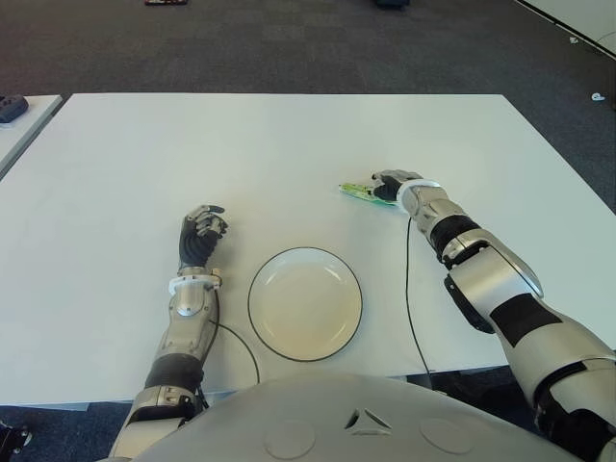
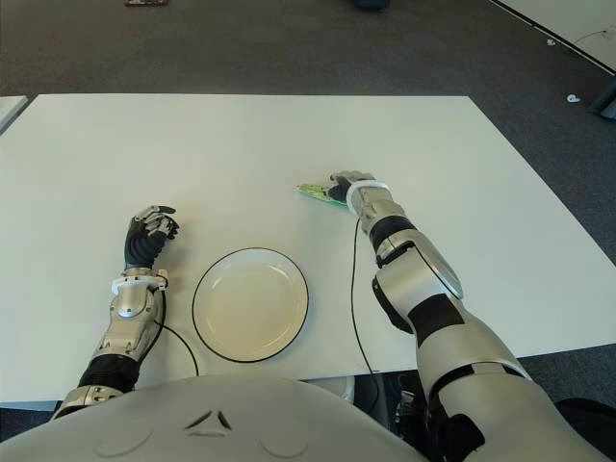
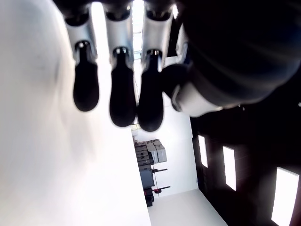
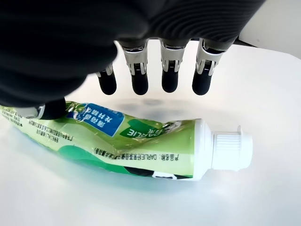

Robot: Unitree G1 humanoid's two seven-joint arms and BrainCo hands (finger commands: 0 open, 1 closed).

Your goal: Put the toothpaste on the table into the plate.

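Observation:
A green toothpaste tube [image 1: 357, 191] with a white cap [image 4: 229, 150] lies flat on the white table [image 1: 289, 144], right of centre. My right hand [image 1: 390, 184] hovers over the tube's cap end. In the right wrist view its fingers [image 4: 139, 84] hang just above the tube [image 4: 117, 141] without closing on it, while the thumb [image 4: 51, 110] touches the tube's side. A white plate [image 1: 305, 303] with a dark rim stands near the table's front edge, holding nothing. My left hand [image 1: 202, 229] shows left of the plate, fingers loosely bent and holding nothing.
A dark object [image 1: 10, 108] lies on a neighbouring table at the far left. A thin black cable [image 1: 412, 308] runs along the table from my right wrist toward the front edge. Dark carpet surrounds the table.

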